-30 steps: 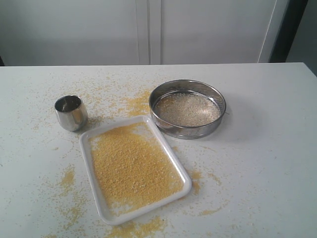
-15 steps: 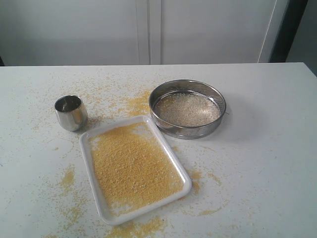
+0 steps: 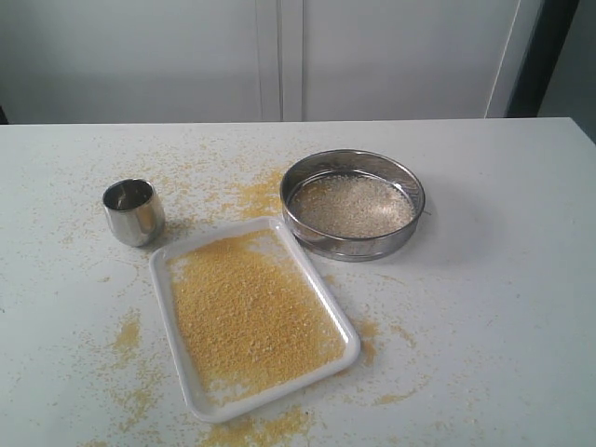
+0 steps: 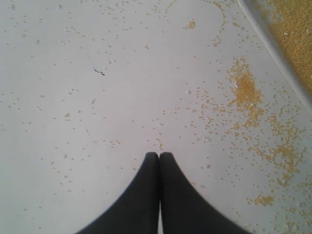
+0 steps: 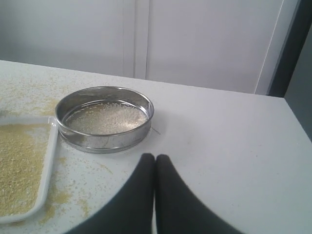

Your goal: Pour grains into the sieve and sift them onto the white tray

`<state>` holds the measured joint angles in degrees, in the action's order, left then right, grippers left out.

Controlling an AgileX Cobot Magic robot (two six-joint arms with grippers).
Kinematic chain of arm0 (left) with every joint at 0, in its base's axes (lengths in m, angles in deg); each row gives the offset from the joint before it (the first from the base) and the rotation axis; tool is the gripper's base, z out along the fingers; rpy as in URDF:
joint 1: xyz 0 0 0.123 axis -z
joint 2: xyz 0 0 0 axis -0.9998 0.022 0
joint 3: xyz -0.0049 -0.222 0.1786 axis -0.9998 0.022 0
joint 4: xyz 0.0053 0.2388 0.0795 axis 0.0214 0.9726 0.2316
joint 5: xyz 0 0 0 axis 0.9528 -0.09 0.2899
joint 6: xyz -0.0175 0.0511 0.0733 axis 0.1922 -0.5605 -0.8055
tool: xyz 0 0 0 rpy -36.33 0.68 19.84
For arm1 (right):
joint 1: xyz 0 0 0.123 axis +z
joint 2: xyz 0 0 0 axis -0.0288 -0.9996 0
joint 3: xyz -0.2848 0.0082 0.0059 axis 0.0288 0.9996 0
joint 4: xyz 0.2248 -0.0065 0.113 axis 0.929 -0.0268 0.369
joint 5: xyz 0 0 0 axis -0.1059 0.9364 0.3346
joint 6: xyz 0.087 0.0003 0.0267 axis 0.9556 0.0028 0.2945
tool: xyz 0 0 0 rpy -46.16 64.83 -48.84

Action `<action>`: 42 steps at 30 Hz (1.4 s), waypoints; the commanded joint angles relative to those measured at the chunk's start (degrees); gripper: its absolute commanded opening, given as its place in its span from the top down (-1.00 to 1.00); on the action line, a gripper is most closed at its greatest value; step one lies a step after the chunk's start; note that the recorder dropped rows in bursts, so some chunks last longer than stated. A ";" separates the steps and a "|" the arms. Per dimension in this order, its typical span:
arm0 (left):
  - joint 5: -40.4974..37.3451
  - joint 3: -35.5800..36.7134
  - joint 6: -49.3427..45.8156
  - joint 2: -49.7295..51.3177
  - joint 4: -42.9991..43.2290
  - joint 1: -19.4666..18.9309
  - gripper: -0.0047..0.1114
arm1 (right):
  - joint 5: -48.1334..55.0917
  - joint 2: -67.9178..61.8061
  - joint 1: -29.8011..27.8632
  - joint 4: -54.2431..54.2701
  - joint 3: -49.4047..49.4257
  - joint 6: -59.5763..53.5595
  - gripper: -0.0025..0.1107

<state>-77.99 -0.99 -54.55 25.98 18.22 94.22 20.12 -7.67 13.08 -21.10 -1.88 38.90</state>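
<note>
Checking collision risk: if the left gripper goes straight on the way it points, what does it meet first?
Probably the table, bare there apart from scattered grains. The shut left gripper aims at that open surface; the white tray lies off to one side, out of line. Depth is unclear.

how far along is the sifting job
Done, it seems: fine yellow meal covers the white tray, coarse pale granules sit in the sieve, the cup stands upright. In hand: nothing; both the left gripper and right gripper are shut and empty. Left: perhaps clearing spilled meal off the table.
</note>
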 commanded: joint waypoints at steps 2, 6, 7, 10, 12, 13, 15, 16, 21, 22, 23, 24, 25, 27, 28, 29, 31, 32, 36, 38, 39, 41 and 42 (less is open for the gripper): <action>-0.47 0.30 0.16 -0.53 -0.40 -0.20 0.91 | -2.81 1.07 -0.27 0.92 5.16 0.79 0.96; -0.47 0.30 0.16 -0.53 -0.40 -0.20 0.91 | -4.44 1.07 -0.27 1.04 7.39 0.79 0.96; -0.47 0.30 0.16 -0.53 -0.40 -0.20 0.91 | -4.88 1.07 -0.27 1.04 8.63 0.79 0.96; -0.47 0.30 0.16 -0.53 -0.40 -0.20 0.91 | -6.30 1.07 -0.27 1.04 11.23 0.32 0.96; -0.47 0.30 0.16 -0.53 -0.40 -0.20 0.91 | -7.96 1.07 -0.27 1.04 11.95 0.32 0.96; -0.47 0.30 0.16 -0.53 -0.40 -0.20 0.91 | -6.85 1.07 -0.27 1.04 11.95 0.32 0.96; -0.47 0.30 0.16 -0.53 -0.40 -0.20 0.91 | -6.87 1.07 -0.27 1.04 11.95 -0.04 0.96; -0.47 0.30 0.16 -0.53 -0.40 -0.20 0.91 | -6.74 1.07 -0.27 1.04 11.95 -0.04 0.96; -0.47 0.30 0.16 -0.53 -0.40 -0.20 0.91 | -5.76 1.07 -0.27 1.04 11.95 -0.99 0.96; -0.47 0.30 0.16 -0.53 -0.40 -0.20 0.91 | -6.19 1.07 -0.27 1.15 11.95 -0.99 0.96; -0.47 0.30 0.16 -0.53 -0.40 -0.20 0.91 | -6.43 1.07 -0.27 1.58 11.95 -0.99 0.96; -0.47 0.30 0.16 -0.53 -0.40 -0.20 0.91 | -6.71 1.07 -0.27 1.60 11.95 -0.99 0.96; -0.47 0.30 0.16 -0.53 -0.40 -0.20 0.91 | -6.68 1.07 -0.27 1.70 11.95 -0.99 0.96; -0.47 0.30 0.16 -0.53 -0.40 -0.20 0.91 | -6.68 1.07 -0.27 1.70 11.95 -0.99 0.96; -0.47 0.30 0.16 -0.53 -0.40 -0.20 0.91 | -6.68 1.07 -0.27 1.70 11.95 -0.99 0.96; -0.47 0.30 0.16 -0.53 -0.40 -0.20 0.91 | -6.68 1.07 -0.27 1.70 11.95 -0.99 0.96; -0.47 0.30 0.16 -0.53 -0.40 -0.20 0.91 | -6.68 1.07 -0.27 1.70 11.95 -0.99 0.96; -0.47 0.30 0.16 -0.53 -0.40 -0.20 0.91 | -6.53 1.07 -0.27 1.69 11.95 -0.99 0.96; -0.47 0.30 0.16 -0.53 -0.40 -0.20 0.91 | -6.61 1.07 -0.27 1.69 11.95 -0.99 0.96; -0.47 0.30 0.16 -0.53 -0.40 -0.20 0.91 | -6.61 1.07 -0.27 1.69 11.95 -0.99 0.96; -0.47 0.30 0.16 -0.53 -0.40 -0.20 0.91 | -6.61 1.07 -0.27 1.69 11.95 -0.99 0.96; -0.47 0.30 0.16 -0.53 -0.40 -0.20 0.91 | -6.61 1.07 -0.27 1.69 11.95 -0.99 0.96; -0.47 0.30 0.16 -0.53 -0.40 -0.20 0.91 | -6.61 1.07 -0.27 1.69 11.95 -0.99 0.96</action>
<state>-77.99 -0.99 -54.55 25.98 18.22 94.22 14.36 -6.94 13.08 -19.77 9.74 38.62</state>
